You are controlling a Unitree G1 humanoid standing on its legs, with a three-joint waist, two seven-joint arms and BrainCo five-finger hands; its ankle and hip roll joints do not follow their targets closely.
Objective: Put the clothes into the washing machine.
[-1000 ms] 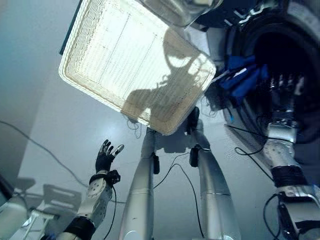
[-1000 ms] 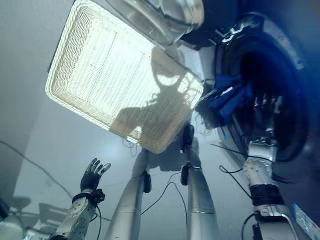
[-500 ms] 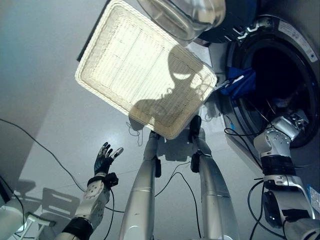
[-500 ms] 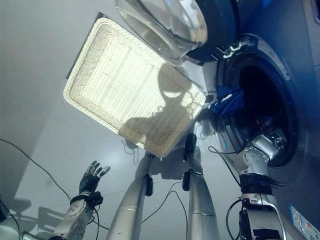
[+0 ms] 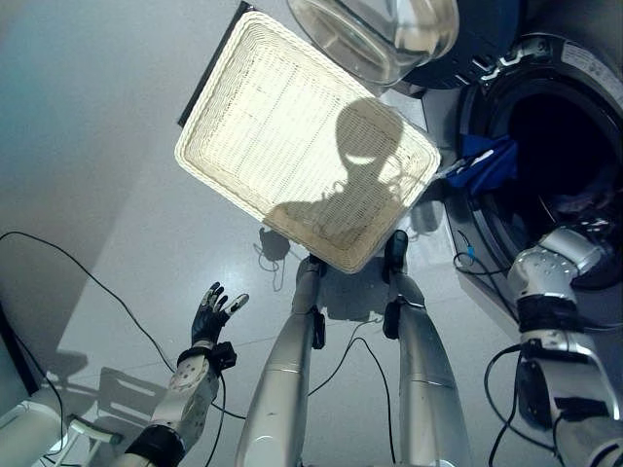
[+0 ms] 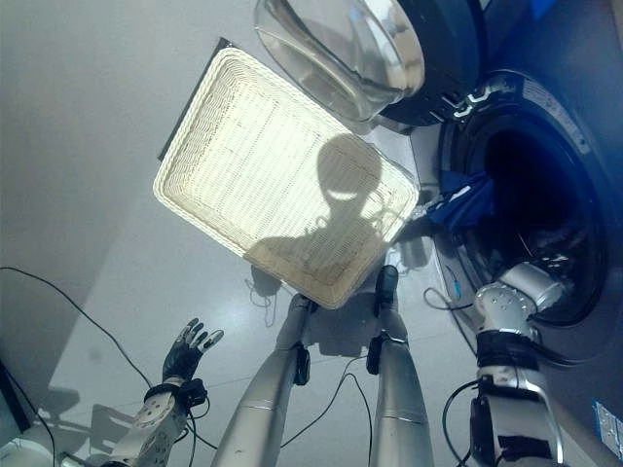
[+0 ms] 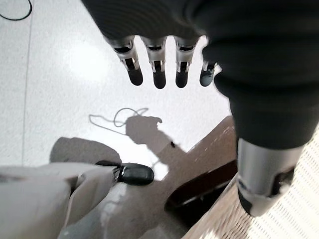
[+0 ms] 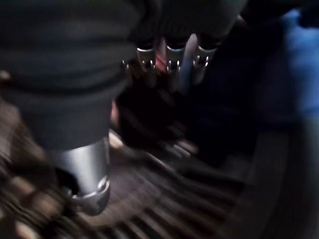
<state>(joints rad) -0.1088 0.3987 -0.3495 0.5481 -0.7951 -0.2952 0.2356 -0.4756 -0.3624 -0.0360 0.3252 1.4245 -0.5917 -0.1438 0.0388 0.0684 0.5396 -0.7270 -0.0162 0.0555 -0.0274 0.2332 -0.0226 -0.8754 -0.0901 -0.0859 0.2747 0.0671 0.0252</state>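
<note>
In the left eye view a pale woven basket (image 5: 302, 136) lies on the grey floor (image 5: 88, 146) at about 12 o'clock from the robot, with nothing in it. At 1 o'clock the washing machine (image 5: 584, 73) stands with its glass door (image 5: 375, 34) swung wide, overhanging the basket's far corner. A blue garment (image 5: 487, 163) hangs over the lip of the drum opening, at the basket side of it. The left hand (image 5: 209, 313) hangs low at 8 o'clock over the floor, fingers spread and straight, holding nothing. The right arm reaches to 3 o'clock into the drum mouth.

The right eye view gives the same layout: basket (image 6: 282, 185), blue garment (image 6: 467, 206) on the drum's rim, left hand (image 6: 185, 348) splayed.

In the left wrist view the left hand's fingers (image 7: 158, 67) stretch out straight over the floor, thumb apart, a corner of the basket (image 7: 279, 224) past them.

In the right wrist view the right hand (image 8: 169, 59) is inside the dark drum (image 8: 199, 199); its fingers look extended and nothing sits in its grasp, with blue cloth (image 8: 304, 69) beside it.
</note>
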